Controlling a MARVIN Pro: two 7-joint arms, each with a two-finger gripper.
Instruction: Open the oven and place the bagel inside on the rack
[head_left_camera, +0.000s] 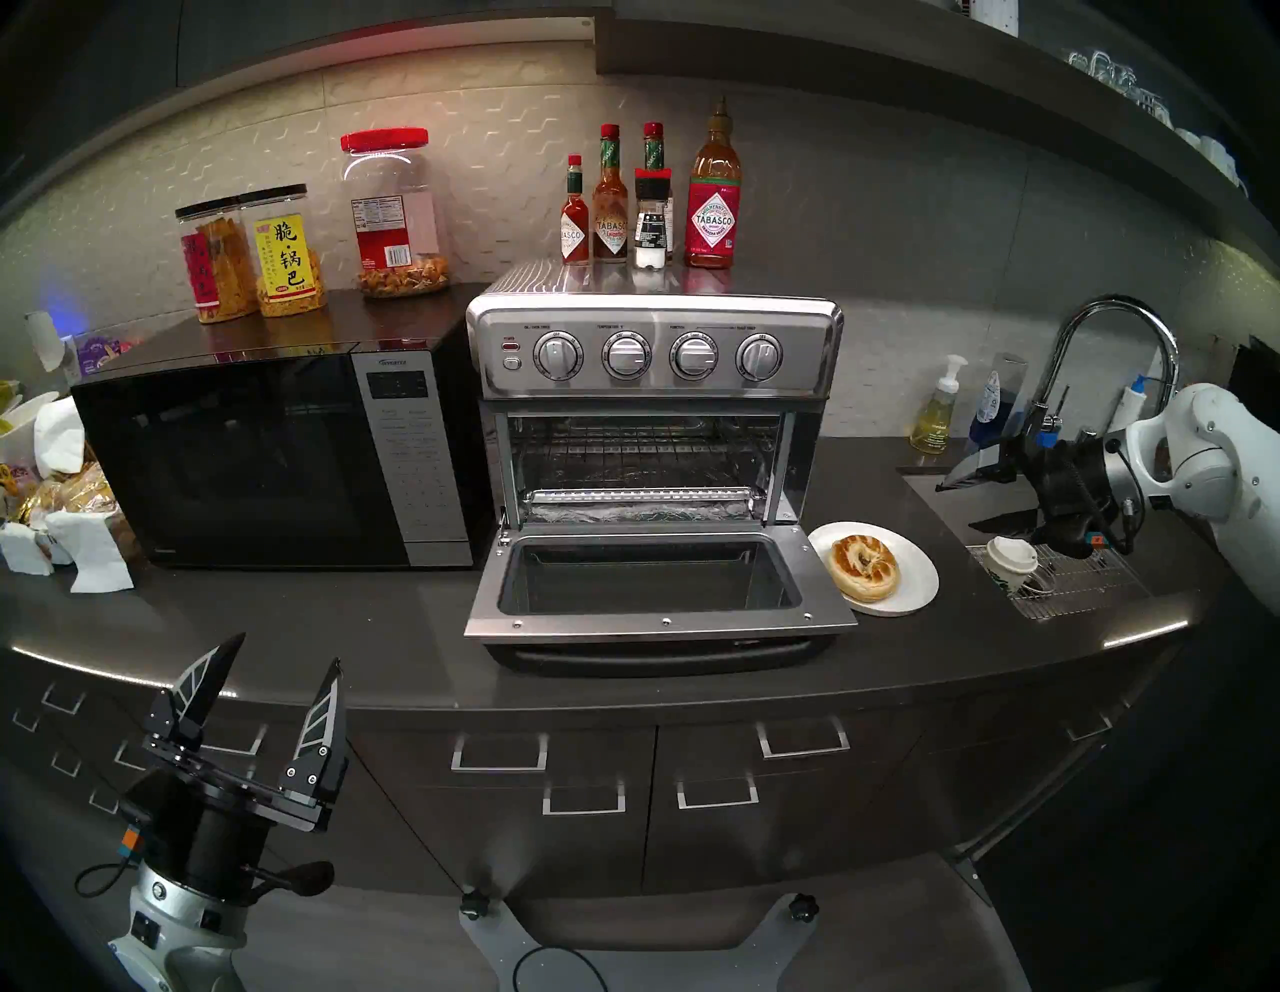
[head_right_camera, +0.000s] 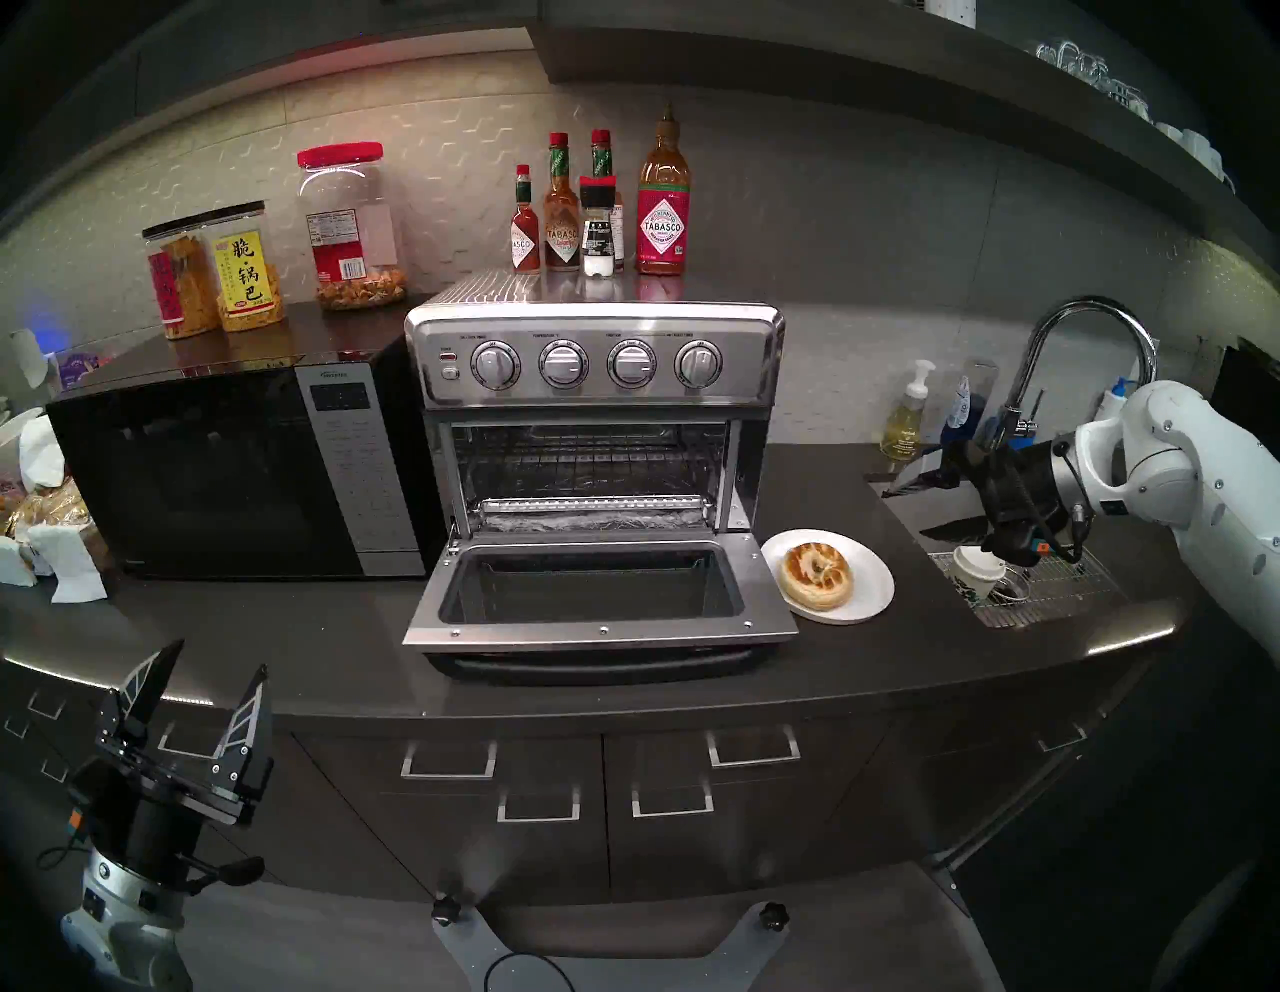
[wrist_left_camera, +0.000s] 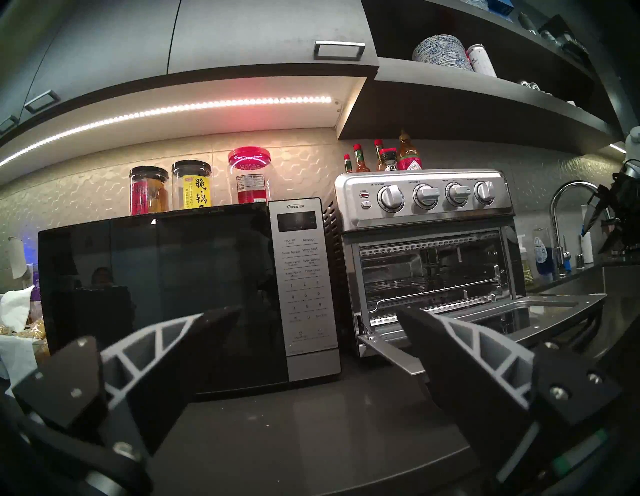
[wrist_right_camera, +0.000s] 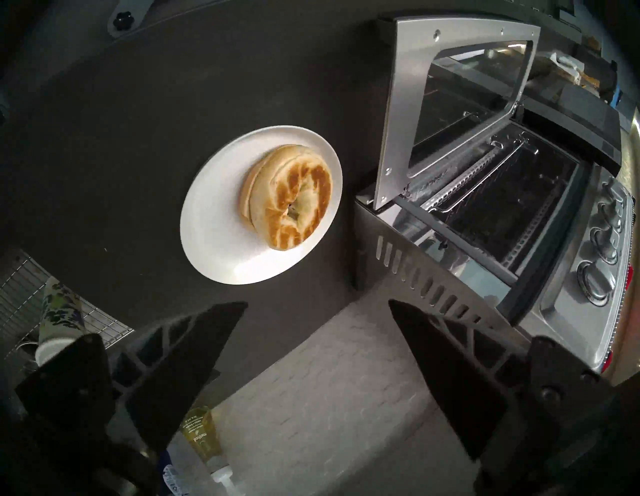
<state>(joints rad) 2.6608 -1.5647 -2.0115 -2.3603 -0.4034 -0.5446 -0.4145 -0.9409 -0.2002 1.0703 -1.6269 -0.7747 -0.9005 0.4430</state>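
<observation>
The oven (head_left_camera: 654, 388) is standing on the dark worktop (head_left_camera: 312, 623) with its glass door (head_left_camera: 658, 585) lying fully dropped open and level, bar handle at the front edge. Inside, the rack (head_left_camera: 641, 495) is sitting in the cavity, its perforated front rail showing just behind the door hinge; nothing is lying on it. The bagel (head_left_camera: 864, 568) is resting on a white plate (head_left_camera: 914, 578) just beside the right edge of the open door, toasted face up. The plate is sitting between the oven and the sink (head_left_camera: 970, 512).

The right gripper (head_left_camera: 970, 502) is hanging over the sink area, well apart from the bagel, its fingers (wrist_right_camera: 194, 360) standing wide apart and holding nothing; in the right wrist view the plate and bagel are lying ahead of the fingertips, untouched. A lidded paper cup (head_left_camera: 1011, 561) is standing on the wire sink grid below that gripper.

The left gripper (head_left_camera: 284, 665) is positioned low at the front of the worktop, facing the black microwave (head_left_camera: 242, 457), its fingers (wrist_left_camera: 162, 350) also spread apart and empty. Sauce bottles (head_left_camera: 713, 201) are standing on the oven's top
</observation>
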